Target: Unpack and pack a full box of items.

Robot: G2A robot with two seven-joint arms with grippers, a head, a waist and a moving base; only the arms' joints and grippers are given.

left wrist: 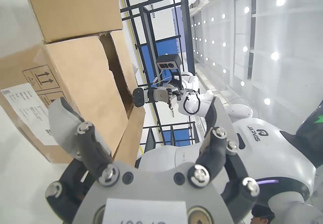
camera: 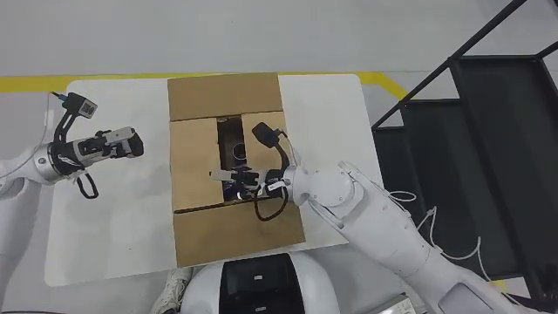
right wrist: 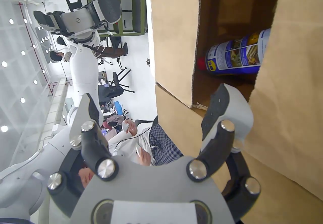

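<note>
Box [camera: 224,96] flaps partly cover spray can [right wrist: 237,52] inside. Right gripper [right wrist: 156,95] at the opening, jaws spread; left gripper [camera: 139,143] beside box over table [camera: 113,218], jaws spread.

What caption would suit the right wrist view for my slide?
Open right claw at the cardboard box opening, a blue spray can lying inside.

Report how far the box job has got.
Done: the box stands on the table with two of its flaps open. In hand: the right gripper, open and empty, is at the opening; the left gripper is open beside the box, holding nothing. Left: a spray can lies inside, so unpacking looks barely begun, and repacking follows.
</note>
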